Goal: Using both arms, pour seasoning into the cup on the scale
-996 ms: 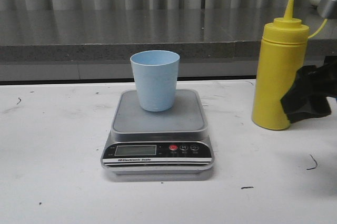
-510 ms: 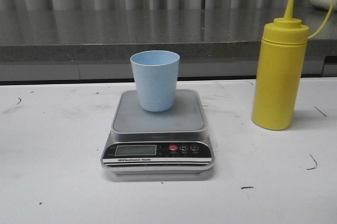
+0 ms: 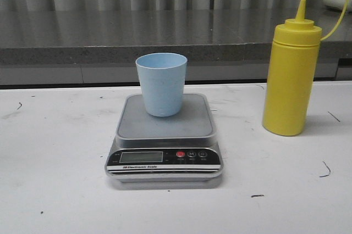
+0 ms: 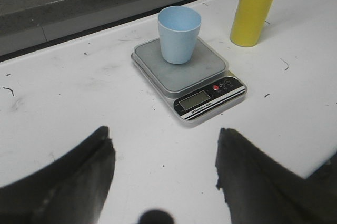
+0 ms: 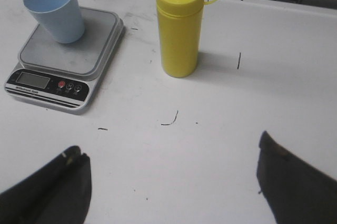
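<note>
The pale blue cup (image 3: 161, 83) stands upright on the steel platform of the digital kitchen scale (image 3: 164, 140), toward the platform's back edge. The scale sits mid-bench on the white bench (image 3: 55, 179), its black front panel (LCD, one red button, two dark ones) facing the camera. To the right of the scale, well apart from it, the yellow squeeze bottle (image 3: 291, 74) stands upright with its thin cap strap arcing off to the side. The left claw (image 4: 163, 179) hangs above bare bench with its fingers partly open, holding nothing. The right claw (image 5: 171, 182) is wide open and empty, short of the bottle.
</note>
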Controlling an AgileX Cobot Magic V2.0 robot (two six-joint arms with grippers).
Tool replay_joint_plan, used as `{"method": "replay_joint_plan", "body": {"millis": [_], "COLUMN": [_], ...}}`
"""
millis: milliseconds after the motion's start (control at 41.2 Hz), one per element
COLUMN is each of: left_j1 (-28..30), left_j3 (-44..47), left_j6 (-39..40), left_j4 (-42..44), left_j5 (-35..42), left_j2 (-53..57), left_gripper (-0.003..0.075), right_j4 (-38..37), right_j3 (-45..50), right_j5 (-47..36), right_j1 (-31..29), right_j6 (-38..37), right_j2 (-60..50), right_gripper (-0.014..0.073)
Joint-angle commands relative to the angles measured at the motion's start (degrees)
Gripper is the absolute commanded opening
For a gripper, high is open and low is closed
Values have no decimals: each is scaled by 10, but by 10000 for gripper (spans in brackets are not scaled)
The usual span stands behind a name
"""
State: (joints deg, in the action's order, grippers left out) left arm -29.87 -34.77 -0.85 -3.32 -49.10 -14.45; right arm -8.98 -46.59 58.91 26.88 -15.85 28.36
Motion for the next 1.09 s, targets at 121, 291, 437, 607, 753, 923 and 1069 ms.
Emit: {"method": "replay_joint_plan", "body": {"millis": [121,291,437,607,753,923,1069], "left_j1": [-1,-1,-1,-1,-1,-1,-1], "left_j3": [-13,-13,-13,-13,-13,-13,-13], "left_j6": [4,4,4,4,4,4,4], "left_j4": [-6,-6,-6,-6,-6,-6,-6], "left_j5": [42,42,42,42,42,42,42], "left_j2": [-6,-6,-6,-6,-6,-6,-6], "left_gripper": [421,421,421,421,421,421,398], "right_j4": [-7,-7,-7,-7,-7,-7,-7], "right_j3": [-18,-18,-18,-18,-18,-18,-18], "right_j5": [-7,-21,-30,-34,-33,-33,-33], "right_j1": [-1,-1,-1,-1,-1,-1,-1], "right_j6": [8,8,8,8,8,7,7], "right_j2": [-10,-10,-10,-10,-10,-10,-10], "right_gripper": [654,653,572,190,-54,-68,-68]}}
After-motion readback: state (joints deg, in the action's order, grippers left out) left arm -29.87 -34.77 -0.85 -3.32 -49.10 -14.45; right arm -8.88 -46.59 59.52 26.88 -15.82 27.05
